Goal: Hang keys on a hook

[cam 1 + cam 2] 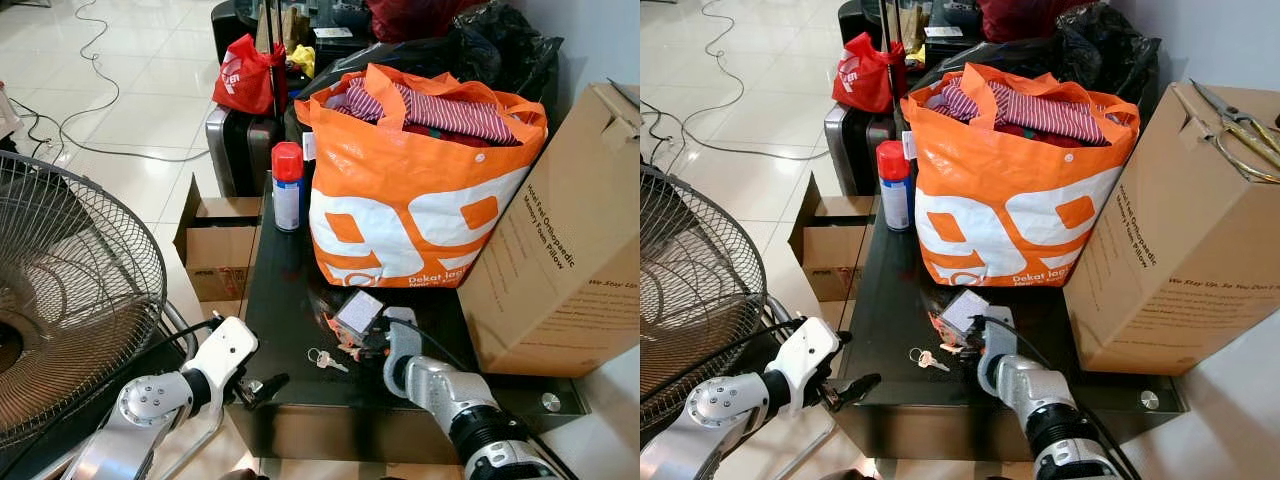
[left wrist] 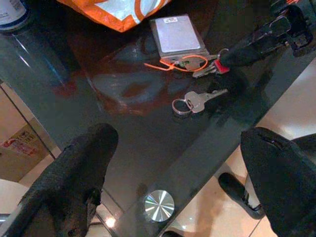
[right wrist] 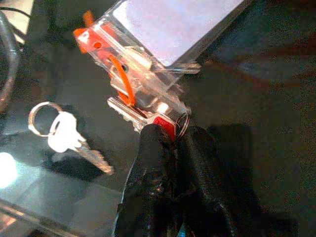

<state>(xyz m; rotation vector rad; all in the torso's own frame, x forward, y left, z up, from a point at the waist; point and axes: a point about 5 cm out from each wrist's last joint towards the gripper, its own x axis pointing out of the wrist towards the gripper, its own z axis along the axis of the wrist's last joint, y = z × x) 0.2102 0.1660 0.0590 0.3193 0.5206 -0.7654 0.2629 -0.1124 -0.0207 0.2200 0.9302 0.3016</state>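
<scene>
A bunch of keys with a red tag (image 3: pixel 165 123) lies on the black glass table (image 1: pixel 290 300), tied by an orange cord to a clear card holder (image 1: pixel 358 312). My right gripper (image 3: pixel 175 140) is shut on the red-tagged key, just in front of the orange bag. A loose silver key on a ring (image 1: pixel 326 360) lies on the glass a little to the left of it. My left gripper (image 2: pixel 180 168) hangs open at the table's front left corner, short of the silver key (image 2: pixel 197 100), with nothing between its fingers.
An orange shopping bag (image 1: pixel 420 190) full of clothes stands mid-table, with a red-capped spray can (image 1: pixel 287 185) to its left. A large cardboard box (image 1: pixel 570 240) leans at the right. A floor fan (image 1: pixel 60 290) stands at the left, with an open carton (image 1: pixel 220 250) on the floor.
</scene>
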